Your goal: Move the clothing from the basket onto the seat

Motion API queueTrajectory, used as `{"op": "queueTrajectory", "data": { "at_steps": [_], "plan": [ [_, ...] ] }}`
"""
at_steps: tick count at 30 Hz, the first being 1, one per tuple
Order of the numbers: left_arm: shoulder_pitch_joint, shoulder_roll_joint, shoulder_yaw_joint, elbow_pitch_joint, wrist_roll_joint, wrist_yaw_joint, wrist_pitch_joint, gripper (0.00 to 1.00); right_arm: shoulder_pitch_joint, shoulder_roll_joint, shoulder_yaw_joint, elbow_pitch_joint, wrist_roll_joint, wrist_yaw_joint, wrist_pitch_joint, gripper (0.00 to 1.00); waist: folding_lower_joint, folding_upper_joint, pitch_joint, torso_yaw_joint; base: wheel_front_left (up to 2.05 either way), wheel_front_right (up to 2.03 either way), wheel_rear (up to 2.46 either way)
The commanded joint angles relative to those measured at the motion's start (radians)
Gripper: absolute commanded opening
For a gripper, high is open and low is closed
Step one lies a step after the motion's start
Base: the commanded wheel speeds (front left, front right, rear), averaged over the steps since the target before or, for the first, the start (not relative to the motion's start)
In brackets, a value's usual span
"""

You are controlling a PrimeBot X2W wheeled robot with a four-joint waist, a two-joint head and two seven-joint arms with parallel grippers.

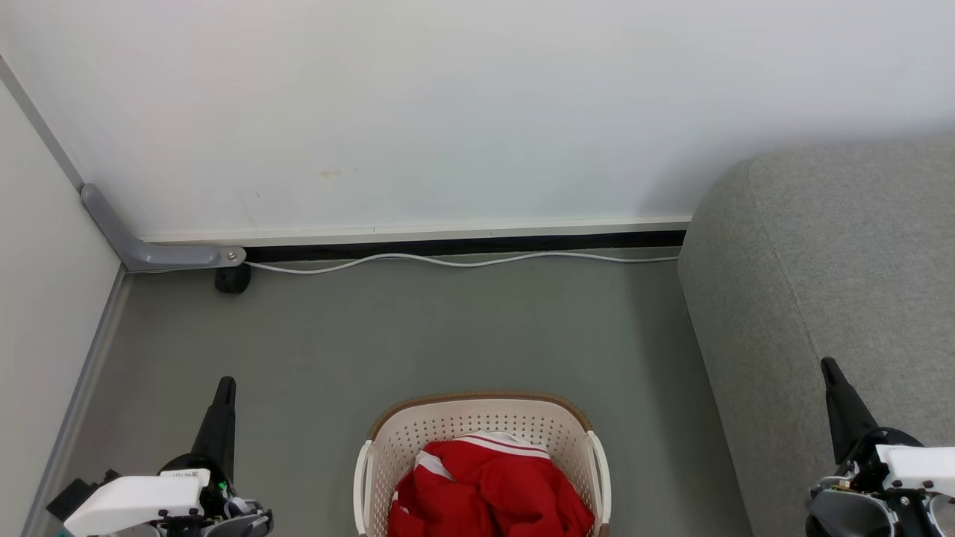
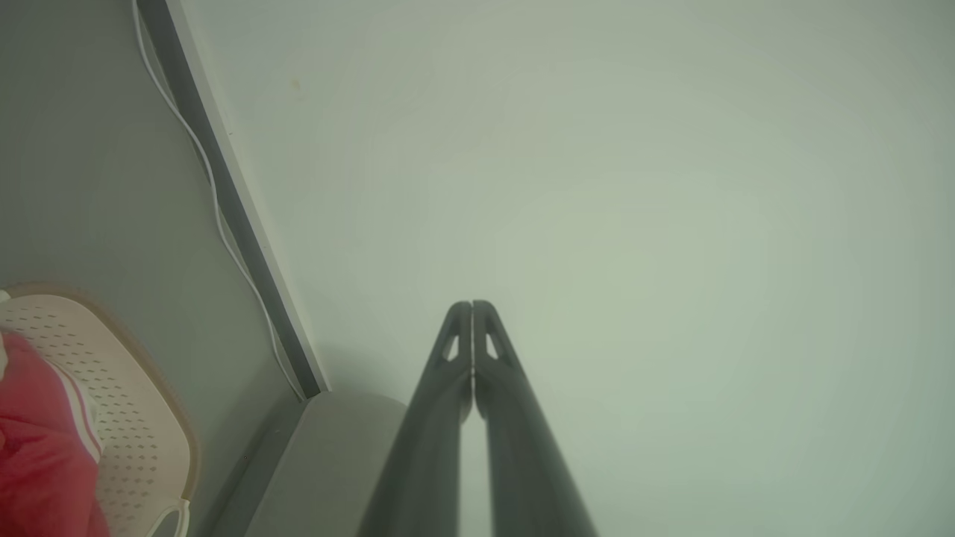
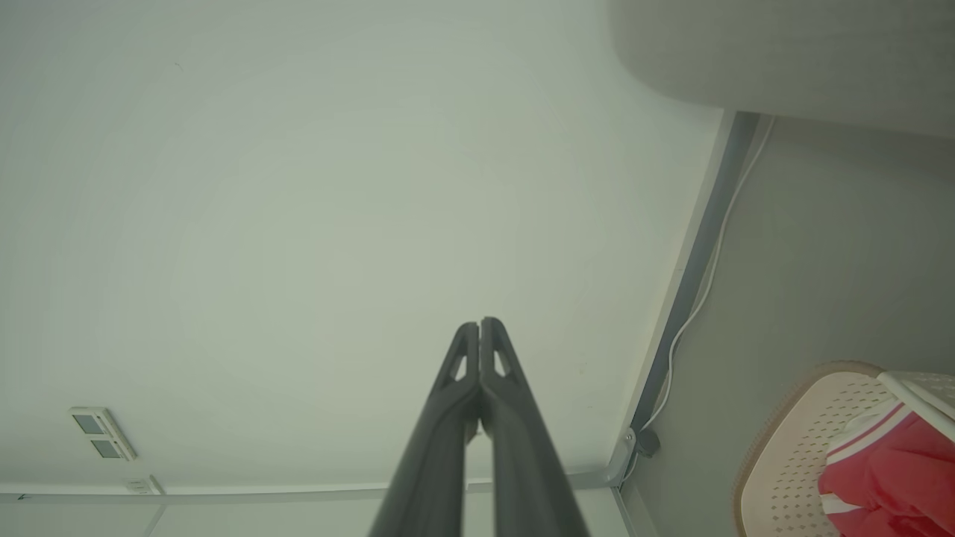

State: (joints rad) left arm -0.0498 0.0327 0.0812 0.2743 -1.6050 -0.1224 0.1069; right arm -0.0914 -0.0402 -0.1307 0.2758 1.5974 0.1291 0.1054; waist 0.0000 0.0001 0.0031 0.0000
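The left hand point(image 1: 224, 388) and right hand point(image 1: 830, 371) are held closed and empty, flanking the basket point(image 1: 477, 404) on the floor point(image 1: 448, 328). The red clothing point(image 1: 489, 488) is heaped inside it, near the grey seat point(image 1: 821, 283). Nothing is grasped yet; opening 1 hand and reaching in is called for.
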Motion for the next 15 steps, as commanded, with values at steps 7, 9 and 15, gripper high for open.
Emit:
{"op": "queueTrajectory", "data": {
  "at_steps": [7, 9, 15],
  "plan": [
    [-0.058, 0.018, 0.032, -0.030, -0.004, -0.008, 0.006, 0.00, -0.016, -0.010, 0.017, -0.031, 0.012, 0.002, 0.007, 0.00, 0.0000, -0.0001, 0.000, 0.000, 0.00, 0.00, 0.00],
    [-0.058, 0.018, 0.032, -0.030, -0.004, -0.008, 0.006, 0.00, -0.016, -0.010, 0.017, -0.031, 0.012, 0.002, 0.007, 0.00, 0.0000, -0.0001, 0.000, 0.000, 0.00, 0.00, 0.00],
    [-0.058, 0.018, 0.032, -0.030, -0.004, -0.008, 0.006, 0.00, -0.016, -0.010, 0.017, -0.031, 0.012, 0.002, 0.007, 0.00, 0.0000, -0.0001, 0.000, 0.000, 0.00, 0.00, 0.00]
  ]
}}
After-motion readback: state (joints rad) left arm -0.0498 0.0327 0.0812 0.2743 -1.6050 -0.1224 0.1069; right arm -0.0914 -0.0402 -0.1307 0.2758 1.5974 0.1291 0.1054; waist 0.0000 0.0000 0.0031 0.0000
